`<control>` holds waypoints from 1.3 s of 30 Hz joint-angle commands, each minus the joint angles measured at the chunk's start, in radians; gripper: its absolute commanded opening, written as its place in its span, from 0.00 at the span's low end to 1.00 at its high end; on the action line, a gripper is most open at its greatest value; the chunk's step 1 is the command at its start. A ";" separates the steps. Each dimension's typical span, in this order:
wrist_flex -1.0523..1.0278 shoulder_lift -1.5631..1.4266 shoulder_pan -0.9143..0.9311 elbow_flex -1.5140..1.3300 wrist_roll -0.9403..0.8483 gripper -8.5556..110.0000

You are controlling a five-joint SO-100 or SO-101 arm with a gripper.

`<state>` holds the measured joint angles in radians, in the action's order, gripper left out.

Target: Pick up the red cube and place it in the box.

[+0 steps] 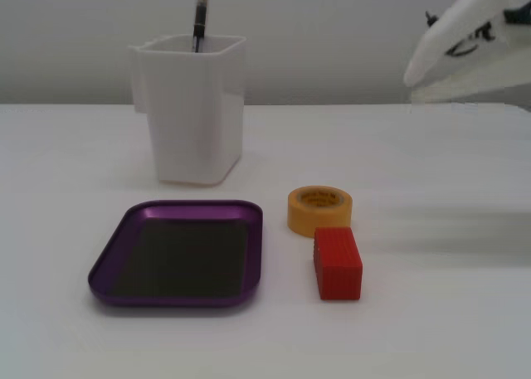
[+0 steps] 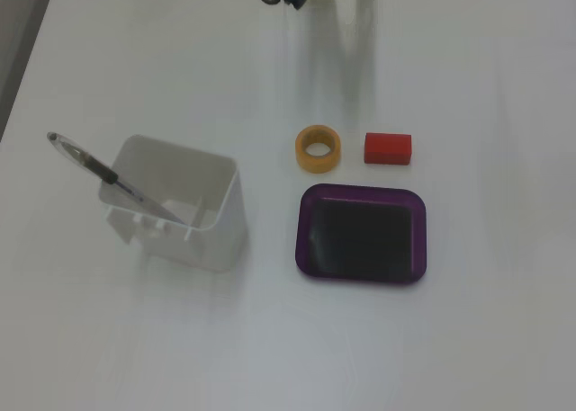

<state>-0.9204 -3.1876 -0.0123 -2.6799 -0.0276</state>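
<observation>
- The red cube [image 1: 338, 263] is lying on the bare bench [image 1: 448, 329], untouched by anything, so the pick-up is not yet done.
- In a fixed view from the front it is sitting just right of the box [image 1: 108, 267], close to it but apart, with the yellow tape roll [image 1: 319, 210] just behind it, near enough that the two may be touching.
- In a fixed view from above, the red cube [image 2: 388, 147] is showing beside the yellow tape roll [image 2: 319, 148], a small gap between them, both just beyond the rim of the box [image 2: 360, 192].
- The box is standing empty, its dark bottom showing bare, so nothing is placed yet.
- The pincer [image 1: 465, 43] is hanging high at the top right of the front view, well apart from the cube; it is white and blurred against the pale wall, and I cannot tell whether its fingers are apart or together.
- In the view from above only a dark curled part and a blurred white finger of the pincer are showing near the top edge.
- The white cup [image 1: 192, 105] with a pen [image 1: 200, 18] is standing behind the box, clear of the likely path.
- Judging from this, the whole task is remaining: reaching down, gripping the cube without nudging the tape roll, lifting, carrying across and releasing inside the rim.
</observation>
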 commanded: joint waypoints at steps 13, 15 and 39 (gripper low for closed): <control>-0.261 1.278 -0.129 0.976 0.199 0.22; -0.285 1.379 -0.178 1.057 0.250 0.23; -0.218 1.764 -0.199 1.120 0.284 0.23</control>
<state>-1.1505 -1.4312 -0.2086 -1.6015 0.2500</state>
